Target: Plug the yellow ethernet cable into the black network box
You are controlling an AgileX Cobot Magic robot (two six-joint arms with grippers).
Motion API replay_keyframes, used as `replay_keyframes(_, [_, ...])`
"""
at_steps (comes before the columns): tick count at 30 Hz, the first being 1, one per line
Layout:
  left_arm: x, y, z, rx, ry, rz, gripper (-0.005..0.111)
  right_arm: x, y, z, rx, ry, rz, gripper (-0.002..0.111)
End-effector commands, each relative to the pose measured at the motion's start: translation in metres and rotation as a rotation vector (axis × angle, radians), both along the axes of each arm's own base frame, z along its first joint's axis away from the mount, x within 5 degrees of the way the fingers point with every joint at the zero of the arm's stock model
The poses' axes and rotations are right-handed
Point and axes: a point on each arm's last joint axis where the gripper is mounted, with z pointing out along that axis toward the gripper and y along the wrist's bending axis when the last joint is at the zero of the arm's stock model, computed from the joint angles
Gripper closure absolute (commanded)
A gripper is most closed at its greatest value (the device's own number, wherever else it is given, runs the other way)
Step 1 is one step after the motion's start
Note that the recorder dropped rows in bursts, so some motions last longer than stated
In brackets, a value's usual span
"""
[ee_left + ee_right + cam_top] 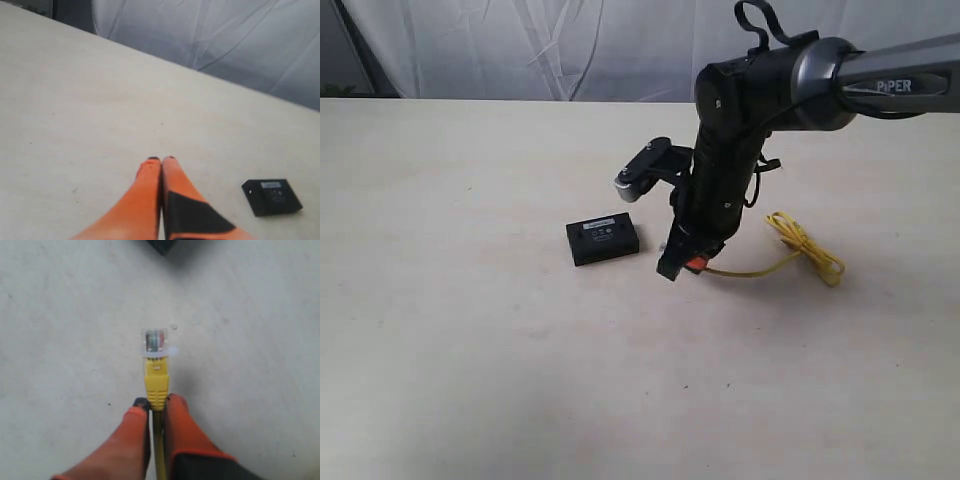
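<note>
step: approach to port | right jaws pinch yellow ethernet cable (156,382) just behind plug | black network box (602,240) flat on surface (470,350), near; port not clearly visible | left jaws pressed together, empty | next: square plug to port

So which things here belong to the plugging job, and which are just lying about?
Job: yellow ethernet cable, black network box, right gripper clamping the cable behind its plug.
Not the job: shut left gripper, table, white backdrop cloth.
</note>
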Motion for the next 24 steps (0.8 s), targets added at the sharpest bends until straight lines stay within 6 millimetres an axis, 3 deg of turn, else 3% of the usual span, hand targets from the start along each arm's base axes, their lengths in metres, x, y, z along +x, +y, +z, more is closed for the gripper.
replay_keyframes(1, [0.034,-0.002,0.01,0.142,0.158,-0.111,0.107,0.001,-0.002,0.005,0.006,-0.015,-0.003,0.109])
replay_keyframes(10, [0.101,-0.014,0.01,0.174,0.35,-0.334,0.107,0.0,-0.002,0.005,0.009,-0.011,-0.006,0.109])
replay_keyframes(16, [0.144,-0.023,-0.002,0.106,0.418,-0.453,0.107,0.0,-0.002,0.005,0.008,-0.006,-0.013,0.109])
replay_keyframes(24, [0.202,-0.065,-0.027,0.107,0.455,-0.622,0.107,-0.002,-0.004,0.005,-0.007,0.023,-0.029,0.109])
